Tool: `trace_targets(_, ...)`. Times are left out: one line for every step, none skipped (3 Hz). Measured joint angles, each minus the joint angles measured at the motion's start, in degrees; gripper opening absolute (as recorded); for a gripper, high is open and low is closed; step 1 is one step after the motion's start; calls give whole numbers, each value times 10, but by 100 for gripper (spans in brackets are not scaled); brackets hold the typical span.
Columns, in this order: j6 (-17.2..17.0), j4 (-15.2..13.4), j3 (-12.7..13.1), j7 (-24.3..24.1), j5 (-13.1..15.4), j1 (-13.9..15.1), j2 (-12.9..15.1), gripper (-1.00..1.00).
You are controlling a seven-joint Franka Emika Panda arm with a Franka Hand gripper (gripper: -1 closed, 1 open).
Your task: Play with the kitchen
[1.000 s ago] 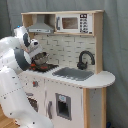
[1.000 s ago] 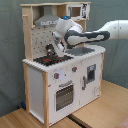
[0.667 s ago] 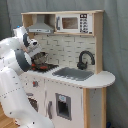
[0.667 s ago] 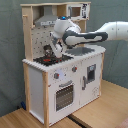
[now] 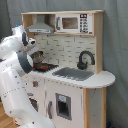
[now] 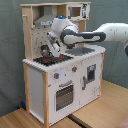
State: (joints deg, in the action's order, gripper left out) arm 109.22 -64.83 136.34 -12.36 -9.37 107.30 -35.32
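Gripper hangs low over the stovetop of the kitchen. Open or closed? Closed.

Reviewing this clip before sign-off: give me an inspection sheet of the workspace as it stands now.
Surface: wooden floor, bare where visible.
Job's things: kitchen upright; sink and black faucet at the first exterior view's right, stovetop with red rings, oven door shut, microwave above, grey hood.
Clutter: a dark object is held by the gripper over the stovetop; what it is cannot be told.
Grippers: gripper low over the stovetop; fingers closed.
Cables: nothing seen.
Surroundings: grey curtain backdrop.
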Motion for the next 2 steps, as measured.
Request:
trace_targets(-23, 38, 33, 0, 0, 24, -6, -100)
trace_targets(-47, 62, 75, 0, -2, 44, -6, -100)
